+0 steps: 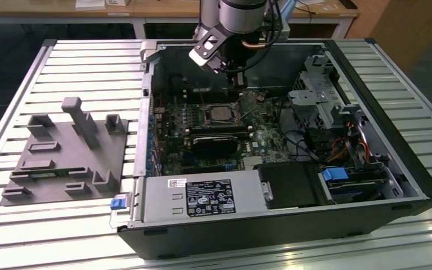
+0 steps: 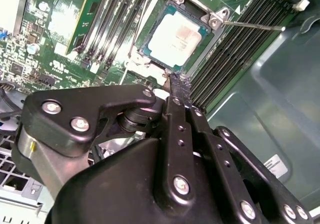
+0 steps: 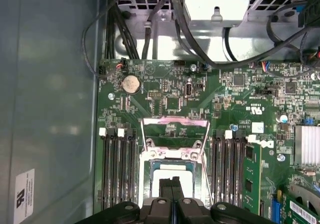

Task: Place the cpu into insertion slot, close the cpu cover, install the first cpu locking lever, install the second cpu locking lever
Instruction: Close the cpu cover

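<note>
**Cpu seated, cover up, tool clenched on nothing**

In the first wrist view the tool [image 3: 172, 188] has its two fingers pressed together with nothing between them. The tips are over the cpu [image 3: 159, 170], which lies flat in the slot [image 3: 147, 181]. The fingers hide the middle of the chip. They do not touch it.

The cover [image 3: 175, 120] stands raised on its hinge at the slot's far edge, and the board [image 3: 165, 88] shows through its window. The tool's body cuts off the near edge of the slot.

In the second wrist view the cpu's silvery top is plain to see, with the fingertips just beside one edge of the slot. A thin lever [image 2: 250, 25] sticks out from a slot corner across the memory slots [image 2: 235, 48], unlatched. A second lever is hard to pick out. The tool's black links block much of the board here.

Reading the exterior view as a dial, the arm enters from 12 o'clock into the open case [image 1: 276, 225], which lies on the slatted counter [image 1: 73, 67]. The tool's lower end is lost in shadow against the case's 12 o'clock wall, so its fingers cannot be made out there. The slot sits near the dial's centre, too small to show detail. A grey fixture [image 1: 66, 152] rests at 9 o'clock, close beside the case. Cables [image 1: 306, 146] tangle at 3 o'clock.
</note>
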Tool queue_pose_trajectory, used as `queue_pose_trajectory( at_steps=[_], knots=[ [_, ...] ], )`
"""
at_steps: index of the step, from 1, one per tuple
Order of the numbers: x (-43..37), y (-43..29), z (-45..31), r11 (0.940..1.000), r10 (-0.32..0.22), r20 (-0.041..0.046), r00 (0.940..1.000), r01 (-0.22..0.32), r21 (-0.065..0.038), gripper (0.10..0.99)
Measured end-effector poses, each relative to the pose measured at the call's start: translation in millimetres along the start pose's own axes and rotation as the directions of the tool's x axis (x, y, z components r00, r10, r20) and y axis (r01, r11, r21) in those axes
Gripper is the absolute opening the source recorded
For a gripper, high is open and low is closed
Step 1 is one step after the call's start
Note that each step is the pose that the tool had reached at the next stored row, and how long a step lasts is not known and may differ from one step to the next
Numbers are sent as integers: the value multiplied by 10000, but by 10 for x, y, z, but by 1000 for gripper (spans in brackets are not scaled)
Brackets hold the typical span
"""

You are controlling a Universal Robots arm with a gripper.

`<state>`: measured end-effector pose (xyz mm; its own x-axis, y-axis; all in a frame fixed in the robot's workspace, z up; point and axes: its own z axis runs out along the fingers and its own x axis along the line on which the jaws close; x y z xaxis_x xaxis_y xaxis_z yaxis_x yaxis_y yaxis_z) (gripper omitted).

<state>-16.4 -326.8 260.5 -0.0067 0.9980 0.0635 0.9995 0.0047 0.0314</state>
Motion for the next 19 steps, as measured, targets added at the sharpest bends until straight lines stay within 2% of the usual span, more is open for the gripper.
queue_pose_trajectory(
  at_steps=[7,14,19],
  knots=[
    [-1,155,6,10000,3,0,10000,-3,54,118],
    [-1,235,7,10000,4,-1,10000,-4,64,118],
    [-2,317,9,10000,4,0,10000,-4,73,118]
  ],
)
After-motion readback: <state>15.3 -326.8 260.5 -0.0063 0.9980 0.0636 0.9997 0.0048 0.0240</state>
